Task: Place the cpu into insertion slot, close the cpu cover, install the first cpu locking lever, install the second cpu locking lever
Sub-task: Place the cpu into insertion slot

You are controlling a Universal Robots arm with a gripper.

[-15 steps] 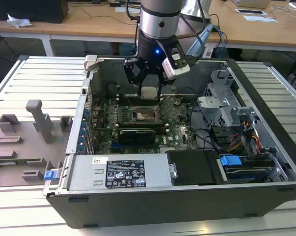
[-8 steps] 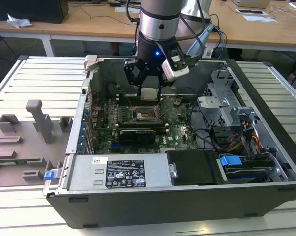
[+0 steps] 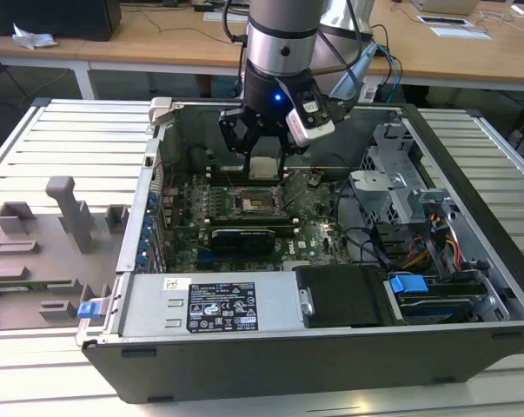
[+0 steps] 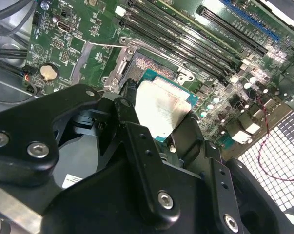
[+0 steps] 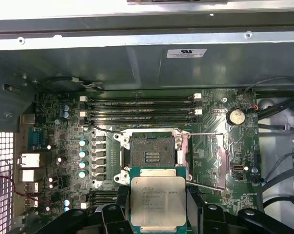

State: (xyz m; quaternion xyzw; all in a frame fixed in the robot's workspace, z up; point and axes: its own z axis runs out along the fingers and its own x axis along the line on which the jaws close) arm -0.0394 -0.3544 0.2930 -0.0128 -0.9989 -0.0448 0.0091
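gripper (image 5: 158, 208) pinching the cpu (image 5: 158, 199) by two opposite edges; chip flat between the fingers, silver top up, clear of the green motherboard (image 5: 212, 161); insertion slot (image 5: 152, 155) uncovered, below and just ahead of gripper

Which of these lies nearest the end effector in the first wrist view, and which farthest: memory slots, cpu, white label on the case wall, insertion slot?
1. cpu, gripped in the end effector.
2. insertion slot, on the motherboard just beyond the cpu.
3. memory slots, beyond the insertion slot.
4. white label, on the case wall, farthest.
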